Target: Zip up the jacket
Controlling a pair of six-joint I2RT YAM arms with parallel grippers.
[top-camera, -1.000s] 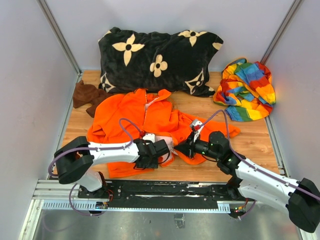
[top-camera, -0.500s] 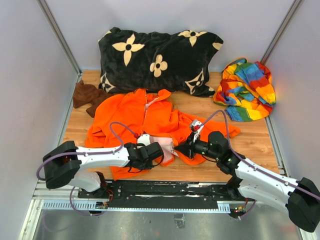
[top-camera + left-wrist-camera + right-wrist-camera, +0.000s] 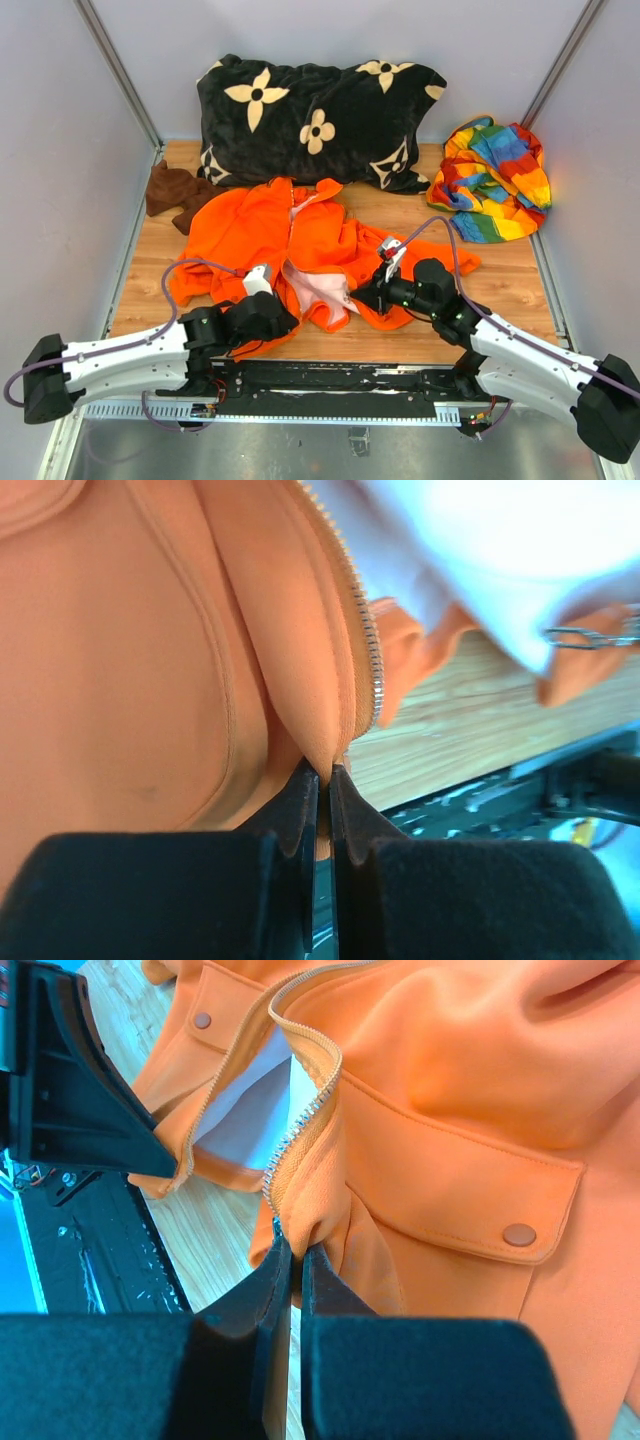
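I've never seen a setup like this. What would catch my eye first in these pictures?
The bright orange jacket sprawls unzipped at the centre. The left claw and the right claw each pinch its near edge beside the zipper. Behind it lie a black cushion with cream flowers and, at the back right, a rainbow cloth.

walls [image 3: 60,150]: pale grey panels | table [image 3: 510,285]: light wood planks | front: metal rail [image 3: 330,408]
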